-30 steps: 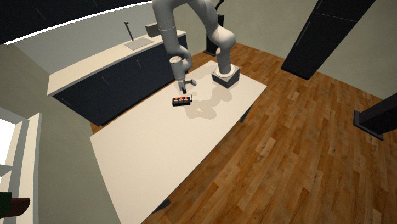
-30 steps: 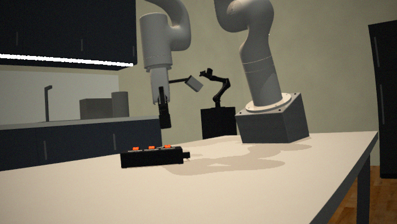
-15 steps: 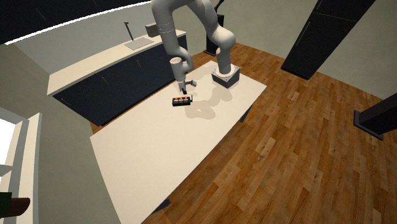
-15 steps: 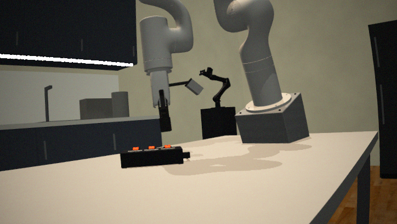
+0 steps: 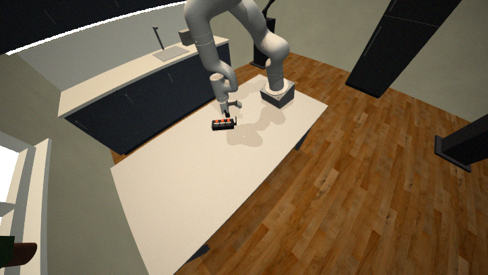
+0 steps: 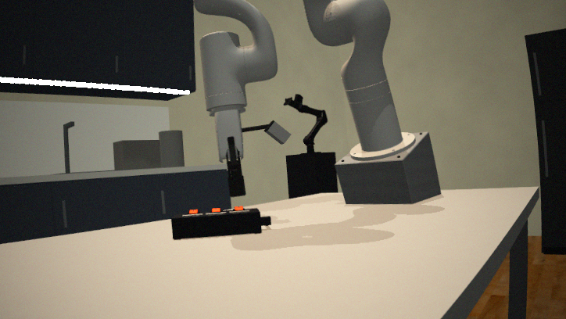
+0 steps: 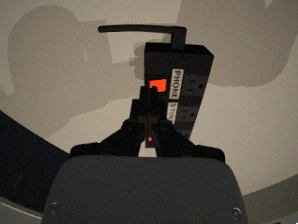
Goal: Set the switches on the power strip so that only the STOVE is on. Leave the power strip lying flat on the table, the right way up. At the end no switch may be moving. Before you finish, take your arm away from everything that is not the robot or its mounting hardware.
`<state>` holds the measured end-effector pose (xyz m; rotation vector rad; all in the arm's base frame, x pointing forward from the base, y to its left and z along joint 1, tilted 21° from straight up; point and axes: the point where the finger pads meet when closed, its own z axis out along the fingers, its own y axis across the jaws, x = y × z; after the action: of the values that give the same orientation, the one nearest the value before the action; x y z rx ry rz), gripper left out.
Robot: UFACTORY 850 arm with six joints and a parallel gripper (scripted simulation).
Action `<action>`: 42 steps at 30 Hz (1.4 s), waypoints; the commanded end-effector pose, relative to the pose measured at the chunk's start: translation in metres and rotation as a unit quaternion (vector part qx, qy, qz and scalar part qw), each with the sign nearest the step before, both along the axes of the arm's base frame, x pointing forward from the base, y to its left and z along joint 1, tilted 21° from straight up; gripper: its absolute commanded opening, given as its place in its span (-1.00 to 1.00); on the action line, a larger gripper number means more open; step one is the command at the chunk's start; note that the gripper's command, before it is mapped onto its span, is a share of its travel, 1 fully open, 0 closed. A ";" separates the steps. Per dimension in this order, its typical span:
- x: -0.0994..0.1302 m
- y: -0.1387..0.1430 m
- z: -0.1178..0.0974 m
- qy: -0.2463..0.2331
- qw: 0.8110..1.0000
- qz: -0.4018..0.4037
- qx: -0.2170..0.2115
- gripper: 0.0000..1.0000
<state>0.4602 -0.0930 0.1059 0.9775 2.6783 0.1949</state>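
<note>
A black power strip [image 5: 222, 123] lies flat on the white table, right way up, with three orange rocker switches along its top. It also shows in the exterior view [image 6: 216, 223] and in the wrist view [image 7: 174, 90], where a short cord stub points away from me. My gripper [image 6: 236, 189] is shut and empty, pointing straight down. It hangs a little above the strip's right end, apart from it. In the wrist view the shut fingertips cover part of the switch row, and one orange switch [image 7: 157, 86] shows beyond them. The upper label text reads "PHONE".
The arm's grey base block [image 5: 277, 93] stands on the table behind the strip. A dark kitchen counter [image 5: 143, 88] with a sink runs along the table's far left side. A small black arm on a pedestal [image 6: 311, 158] stands beyond the table.
</note>
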 end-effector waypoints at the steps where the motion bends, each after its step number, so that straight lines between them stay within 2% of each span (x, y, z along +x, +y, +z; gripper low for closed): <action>1: 0.002 0.000 -0.006 -0.024 1.000 -0.005 -0.017 -1.00; 15: 0.006 0.000 -0.016 -0.024 1.000 -0.005 -0.017 -1.00; 42: 0.006 0.000 -0.016 -0.024 1.000 -0.005 -0.017 -1.00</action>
<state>0.4657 -0.0925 0.0893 0.9637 2.6256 0.1677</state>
